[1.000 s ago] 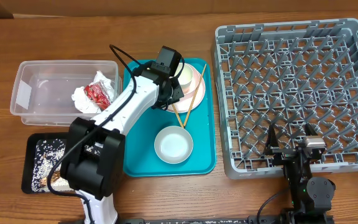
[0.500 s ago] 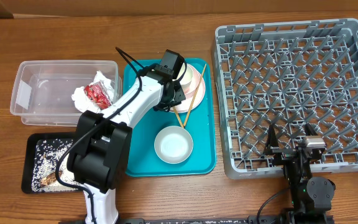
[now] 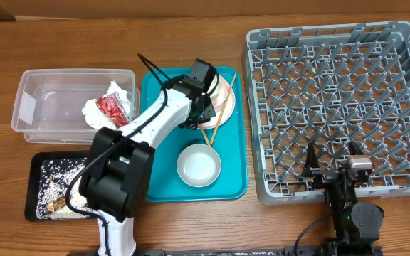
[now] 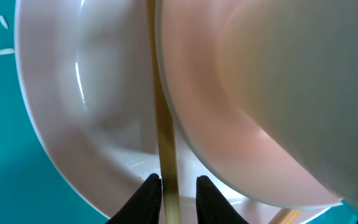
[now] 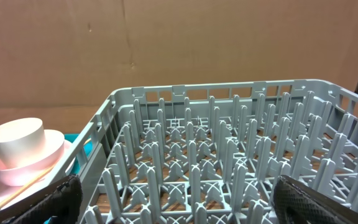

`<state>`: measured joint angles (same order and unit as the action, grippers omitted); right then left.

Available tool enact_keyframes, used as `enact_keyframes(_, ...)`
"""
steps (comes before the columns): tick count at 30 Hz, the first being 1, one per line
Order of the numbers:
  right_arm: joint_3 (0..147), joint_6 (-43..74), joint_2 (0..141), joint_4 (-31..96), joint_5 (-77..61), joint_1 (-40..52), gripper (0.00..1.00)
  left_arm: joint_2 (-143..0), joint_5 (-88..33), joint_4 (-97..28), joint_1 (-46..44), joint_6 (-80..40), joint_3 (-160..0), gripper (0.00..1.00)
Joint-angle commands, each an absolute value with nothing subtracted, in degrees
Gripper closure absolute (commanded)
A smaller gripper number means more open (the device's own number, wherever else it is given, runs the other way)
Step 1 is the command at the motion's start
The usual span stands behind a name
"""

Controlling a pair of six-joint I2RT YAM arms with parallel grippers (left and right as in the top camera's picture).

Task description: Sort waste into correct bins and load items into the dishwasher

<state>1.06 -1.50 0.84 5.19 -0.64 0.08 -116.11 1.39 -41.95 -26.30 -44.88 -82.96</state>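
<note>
Far left, the napkin [image 3: 93, 114] and wrapper [image 3: 110, 107] lay in the tub [image 3: 30, 107], and the crumbs [image 3: 52, 178] lay in the black tray [image 3: 35, 186]. The risk sat further right, on the teal tray [image 3: 233, 178]. There the left claw [image 4: 178, 190] hung low over the plate [image 4: 73, 93], astride one chopstick [image 4: 165, 124] that lay on the plate just beside the cup [image 4: 278, 93].

If the pinch was loose or off-centre, the thin stick might roll out or swing on the lift. It could then knock the cup or drop toward the bowl [image 3: 198, 165]. Held near one end, it would likely droop and could catch a peg on its way into the rack [image 3: 251, 107].

The left claw was narrowed to a slit. One finger [image 4: 151, 193] touched the stick, but a sliver of white showed on the other side, so whether it truly gripped could not be told. The right claw [image 5: 179, 199], at the rack's near edge, gaped wide and held nothing.
</note>
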Motion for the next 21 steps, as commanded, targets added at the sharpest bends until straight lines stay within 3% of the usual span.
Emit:
enact_keyframes(1,0.5,-1.6,0.2,4.8,-0.8,0.0,0.00,-116.9,3.0,-42.1,-26.7,-45.4,-82.6,0.78)
enact_keyframes(21,0.5,-1.6,0.2,4.8,-0.8,0.0,0.00,-116.9,4.0,-42.3,-26.7,-45.4,-81.7,0.82)
